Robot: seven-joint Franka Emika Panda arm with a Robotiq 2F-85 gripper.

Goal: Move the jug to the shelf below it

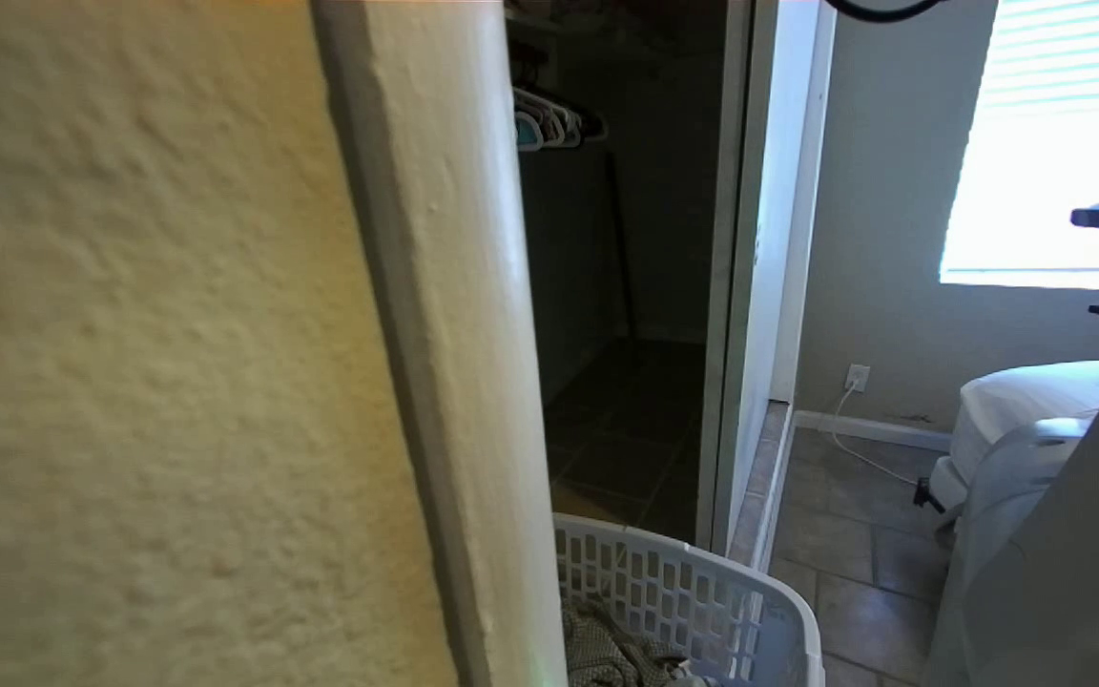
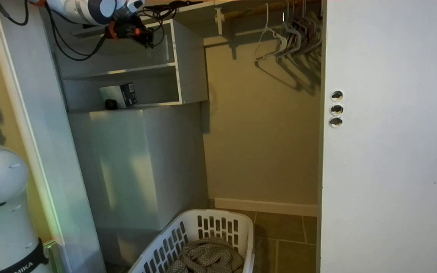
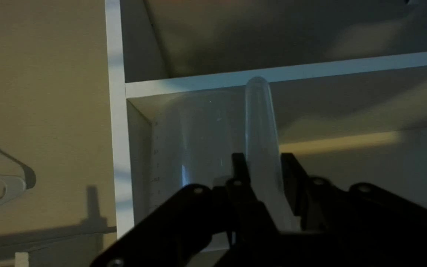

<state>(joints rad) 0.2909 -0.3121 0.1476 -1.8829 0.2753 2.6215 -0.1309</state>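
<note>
The jug (image 3: pixel 198 137) is large and clear, with dim markings on its side. In the wrist view, which stands upside down, it is in the upper compartment beside the cubby's side wall. My gripper (image 3: pixel 261 159) has its dark fingers on both sides of the jug's handle, apparently against it. In an exterior view the gripper (image 2: pixel 148 43) is at the upper compartment, and the jug (image 2: pixel 161 51) shows only faintly. I cannot tell whether the jug touches the middle shelf board (image 3: pixel 198 80). The lower compartment (image 2: pixel 157 85) lies under that board.
A box (image 2: pixel 118 94) and a small black object (image 2: pixel 110 104) stand in the lower compartment. Cables (image 2: pixel 78 53) hang from the arm. Hangers (image 2: pixel 290 41) hang right of the cubby. A white laundry basket (image 2: pixel 222 216) stands on the floor. A wall (image 1: pixel 177 334) blocks much of an exterior view.
</note>
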